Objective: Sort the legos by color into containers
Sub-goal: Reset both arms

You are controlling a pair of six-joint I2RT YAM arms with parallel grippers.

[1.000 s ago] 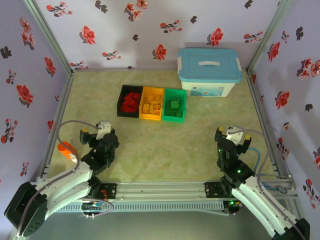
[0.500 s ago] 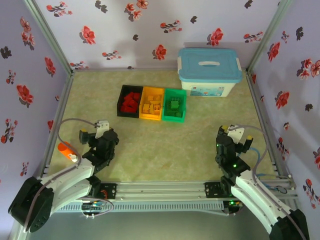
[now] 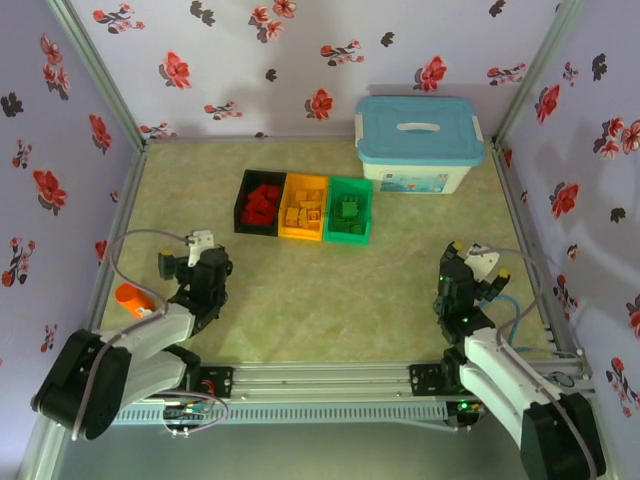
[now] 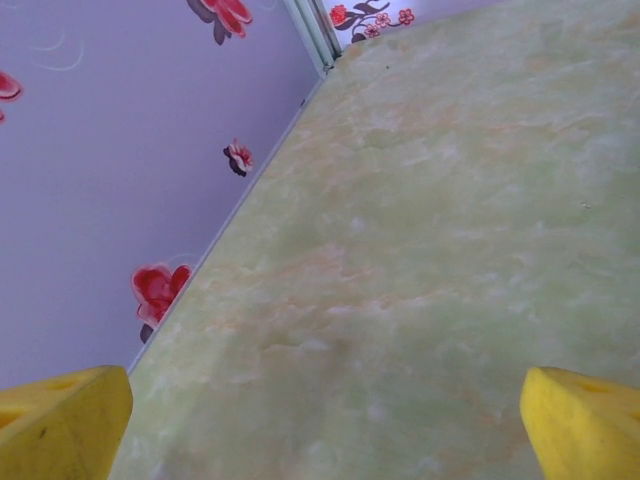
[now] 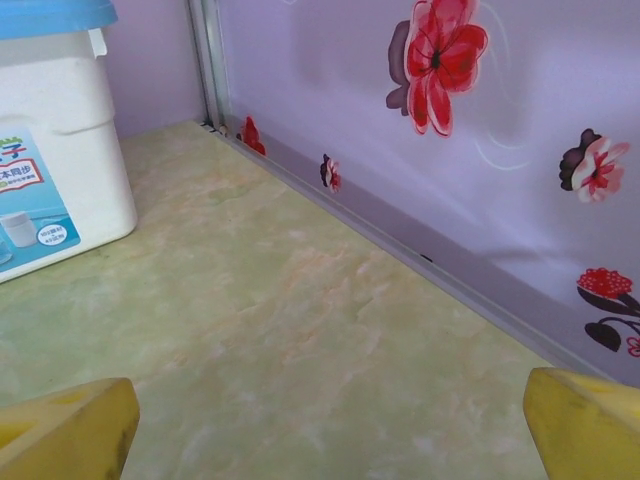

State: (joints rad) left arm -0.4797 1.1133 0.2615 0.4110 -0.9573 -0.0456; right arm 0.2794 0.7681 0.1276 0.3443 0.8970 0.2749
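Three small bins stand in a row at the table's middle back. The black bin [image 3: 260,203] holds red legos [image 3: 262,203], the orange-yellow bin [image 3: 304,208] holds yellow legos [image 3: 303,211], and the green bin [image 3: 349,211] holds green legos [image 3: 349,210]. My left gripper [image 3: 190,257] hovers at the near left, open, with bare table between its yellow fingertips [image 4: 62,425]. My right gripper [image 3: 478,262] sits at the near right, open too, its yellow fingertips [image 5: 585,420] wide apart over bare table.
A large white tub [image 3: 418,140] with a light-blue handled lid stands at the back right, and its white tub wall [image 5: 55,160] shows in the right wrist view. An orange-and-white object [image 3: 133,300] lies by the left arm. Flowered walls enclose the table on three sides.
Both arms have moved slightly away from their bases. The left gripper moved slightly down and toward the back, the right gripper slightly right. The bins and legos have not moved.
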